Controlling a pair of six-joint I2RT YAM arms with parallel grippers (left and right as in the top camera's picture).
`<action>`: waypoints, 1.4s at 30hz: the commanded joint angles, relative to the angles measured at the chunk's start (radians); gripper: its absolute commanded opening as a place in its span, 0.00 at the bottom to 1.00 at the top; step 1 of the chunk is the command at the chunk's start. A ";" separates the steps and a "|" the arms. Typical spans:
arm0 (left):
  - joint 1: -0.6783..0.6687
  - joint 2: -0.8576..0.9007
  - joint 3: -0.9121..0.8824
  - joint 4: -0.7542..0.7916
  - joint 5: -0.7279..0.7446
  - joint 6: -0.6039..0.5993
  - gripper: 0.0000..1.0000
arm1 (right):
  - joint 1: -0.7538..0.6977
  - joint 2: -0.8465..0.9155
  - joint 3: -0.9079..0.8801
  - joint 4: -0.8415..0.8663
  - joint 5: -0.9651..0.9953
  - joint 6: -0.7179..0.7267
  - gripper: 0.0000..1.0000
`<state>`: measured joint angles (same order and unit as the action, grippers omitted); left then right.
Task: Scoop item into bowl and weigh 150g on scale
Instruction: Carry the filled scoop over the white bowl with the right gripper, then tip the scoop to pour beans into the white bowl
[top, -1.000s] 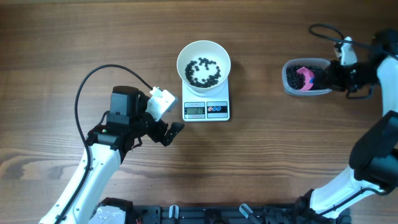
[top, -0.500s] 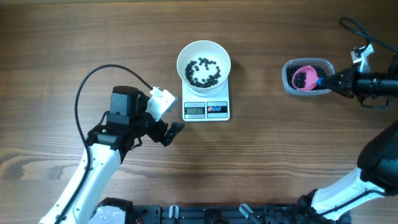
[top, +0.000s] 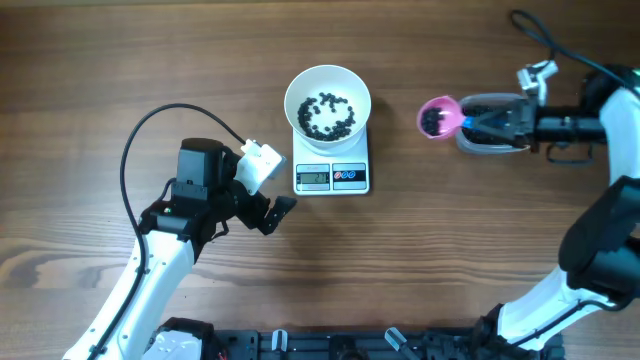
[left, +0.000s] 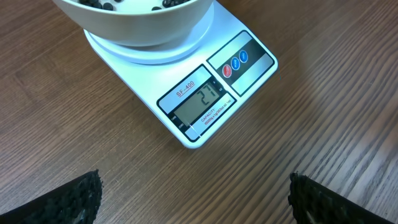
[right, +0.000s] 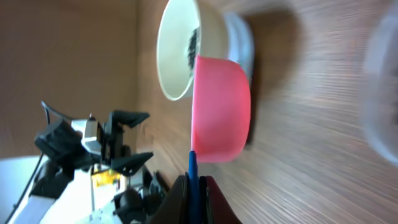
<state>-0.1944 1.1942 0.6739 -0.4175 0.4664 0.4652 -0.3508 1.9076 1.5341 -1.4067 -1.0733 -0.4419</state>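
By the tub (top: 482, 149): right pincer (top: 503, 122) pinching pink scoop (top: 438, 117) of beads (top: 432, 121) | left pincer (top: 277, 215) spread wide, empty, near scale (top: 332, 177)

You can read "SF-400" in red on the scale (left: 155, 74), just above its display (left: 200, 107), which shows what looks like 21. The fine print below it is too small to read.

L arm (top: 150, 270) bent, L claw (top: 277, 214) wide open, R arm (top: 600, 240) stretched left, R claw (top: 480, 121) pinched tight
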 joint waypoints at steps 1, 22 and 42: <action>0.004 0.001 -0.006 0.003 0.015 -0.006 1.00 | 0.114 -0.001 0.127 0.015 -0.008 0.096 0.05; 0.004 0.001 -0.006 0.003 0.015 -0.006 1.00 | 0.876 -0.021 0.424 0.272 1.112 0.532 0.04; 0.004 0.001 -0.006 0.003 0.015 -0.006 1.00 | 1.104 -0.077 0.426 0.304 1.549 0.486 0.04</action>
<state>-0.1944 1.1942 0.6739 -0.4175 0.4664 0.4652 0.7513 1.8565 1.9289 -1.1126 0.4393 0.0551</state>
